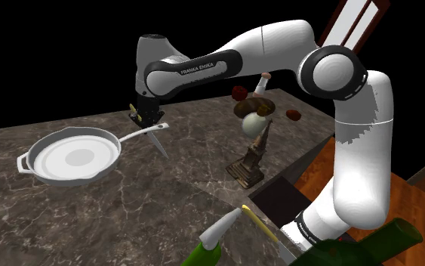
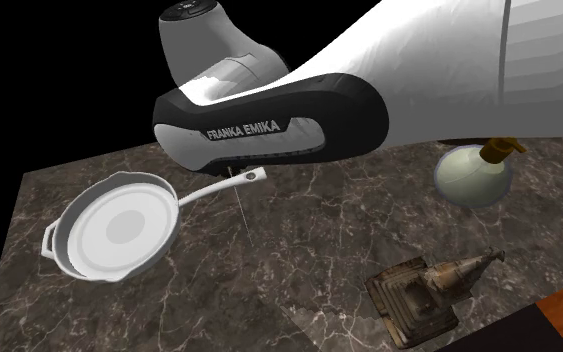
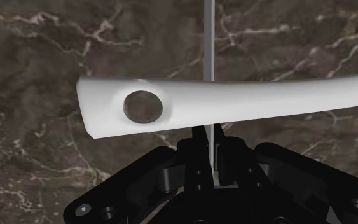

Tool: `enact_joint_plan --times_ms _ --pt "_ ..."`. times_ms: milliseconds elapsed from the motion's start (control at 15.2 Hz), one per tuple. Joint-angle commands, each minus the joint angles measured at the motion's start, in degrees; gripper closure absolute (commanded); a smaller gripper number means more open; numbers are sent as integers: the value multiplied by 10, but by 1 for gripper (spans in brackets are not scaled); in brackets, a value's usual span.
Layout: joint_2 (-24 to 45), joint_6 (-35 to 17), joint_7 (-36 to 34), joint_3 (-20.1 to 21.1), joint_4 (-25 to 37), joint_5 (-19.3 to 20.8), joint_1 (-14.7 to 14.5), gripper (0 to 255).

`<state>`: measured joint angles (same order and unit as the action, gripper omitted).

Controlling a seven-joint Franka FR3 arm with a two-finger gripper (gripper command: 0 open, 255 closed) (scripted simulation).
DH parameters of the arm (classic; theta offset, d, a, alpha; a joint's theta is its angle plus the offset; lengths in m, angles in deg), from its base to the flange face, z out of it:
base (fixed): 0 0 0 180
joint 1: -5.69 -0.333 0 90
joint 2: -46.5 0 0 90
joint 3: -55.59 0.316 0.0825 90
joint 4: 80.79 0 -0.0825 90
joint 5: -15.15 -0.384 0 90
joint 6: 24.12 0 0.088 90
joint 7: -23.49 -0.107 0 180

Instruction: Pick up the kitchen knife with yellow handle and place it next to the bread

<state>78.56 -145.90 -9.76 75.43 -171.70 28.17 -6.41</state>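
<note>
Gripping the kitchen knife (image 1: 158,142), the black gripper (image 1: 144,115) hangs above the dark marbled counter (image 1: 165,200). Its 2 fingers are clenched on the knife's upper end. Bits of yellow handle show at the fingers in the shoulder view, and the grey blade slants down and away from them toward the counter. Whether the tip touches the stone cannot be told.

In the wrist view the gripper (image 3: 209,143) has its fingers pressed against a thin grey strip. This is the knife (image 3: 209,38) seen edge-on, running straight out ahead of them. In the second exterior view the knife (image 2: 241,212) is a fine line dropping from under the arm's dark forearm link.

Directly below the gripper, the long handle (image 3: 247,105) of a white frying pan (image 1: 75,157) crosses over the blade, its hanging hole just to 1 side. The pan's bowl (image 2: 119,230) sits on the counter, below and off toward the shoulder view's left of the gripper.

Well away on the gripper's other side, toward the shoulder view's right, stand a bronze tower-shaped statuette (image 1: 252,160) and a round cream flask (image 2: 472,176). Beside the flask is a brown oval lump that looks to be the bread (image 1: 246,108).
</note>
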Motion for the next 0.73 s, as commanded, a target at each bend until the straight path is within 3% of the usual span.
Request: enact_joint_plan --times_ms 0,660 --pt "0 0 0 0 0 0 0 255" --pt "-22 42 6 6 21 -10 2 255"
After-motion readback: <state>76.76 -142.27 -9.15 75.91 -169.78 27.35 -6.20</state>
